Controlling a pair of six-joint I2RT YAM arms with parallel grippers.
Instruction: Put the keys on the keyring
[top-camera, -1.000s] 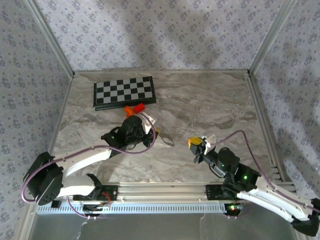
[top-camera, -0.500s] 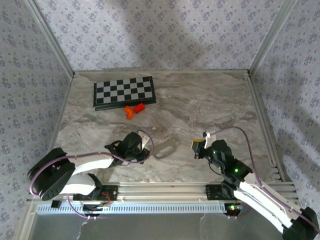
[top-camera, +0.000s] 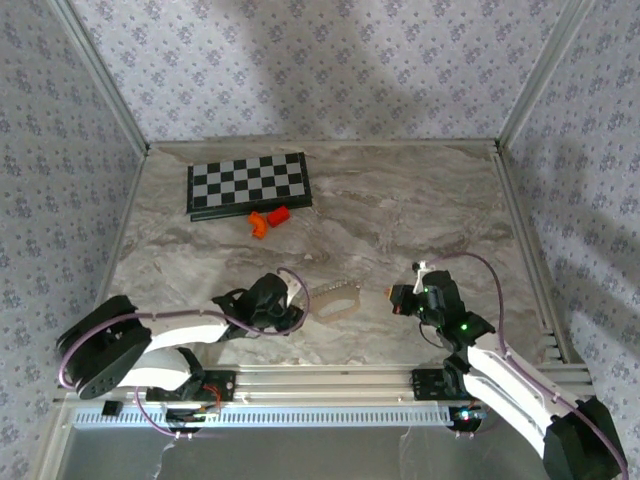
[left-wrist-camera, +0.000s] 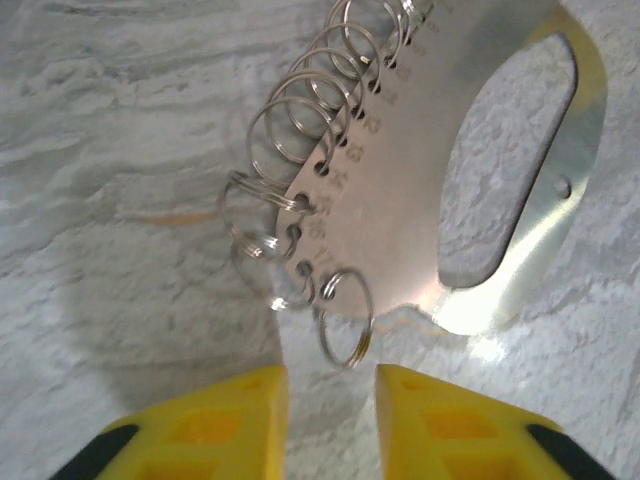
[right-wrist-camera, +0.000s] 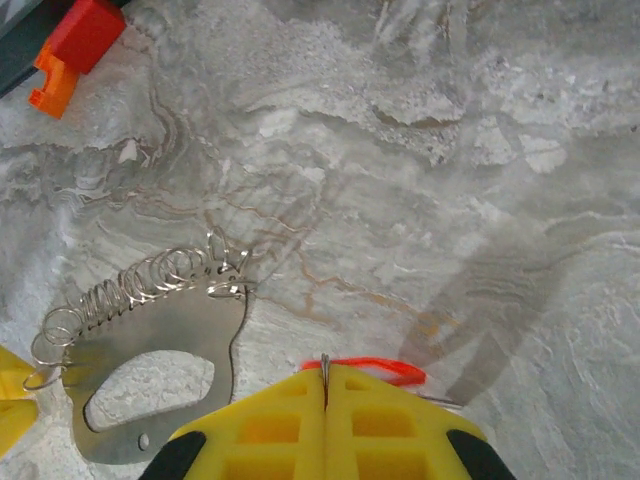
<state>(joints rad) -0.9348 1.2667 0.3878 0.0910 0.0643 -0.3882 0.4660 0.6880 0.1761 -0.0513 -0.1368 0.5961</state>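
- Grey marble table (top-camera: 400, 210) inside wallpapered walls (top-camera: 300, 60);
- right gripper (right-wrist-camera: 325, 385) pinched together on, apparently, the red keyring (right-wrist-camera: 365, 368);
- left gripper (left-wrist-camera: 328, 376), closed a moment ago, now parted before the ringed metal plate (left-wrist-camera: 380, 170).

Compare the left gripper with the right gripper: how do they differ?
The left gripper has its fingers apart with nothing between them; the right gripper is shut on the keyring, its red tag peeking past the tips. The left gripper sits close to the metal plate and its rings; the right gripper is farther off. Both have yellow fingers.
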